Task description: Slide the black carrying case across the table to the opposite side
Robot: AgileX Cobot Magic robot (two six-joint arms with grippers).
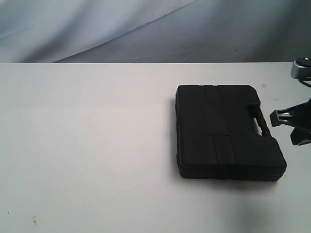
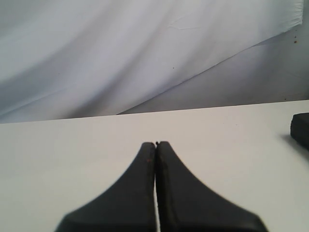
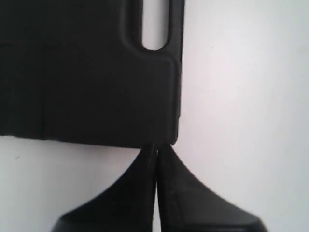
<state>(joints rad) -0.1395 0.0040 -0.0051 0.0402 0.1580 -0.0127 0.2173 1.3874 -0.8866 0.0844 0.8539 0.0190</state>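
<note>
The black carrying case (image 1: 223, 131) lies flat on the right part of the white table (image 1: 87, 145), its handle side facing right. My right gripper (image 1: 273, 118) is shut and empty, and sits beside the handle side. In the right wrist view its tips (image 3: 157, 147) meet the case (image 3: 87, 72) at the edge, close to a corner below the handle slot (image 3: 155, 29). My left gripper (image 2: 156, 143) is shut on nothing above bare table (image 2: 72, 145), well apart from the case's corner (image 2: 300, 129). It is out of the exterior view.
A grey-blue cloth backdrop (image 1: 146, 29) hangs behind the table's far edge. White tabletop stretches left of the case, with small dark specks (image 1: 34, 221) near the front left. A metal part of the right arm (image 1: 301, 68) shows at the right border.
</note>
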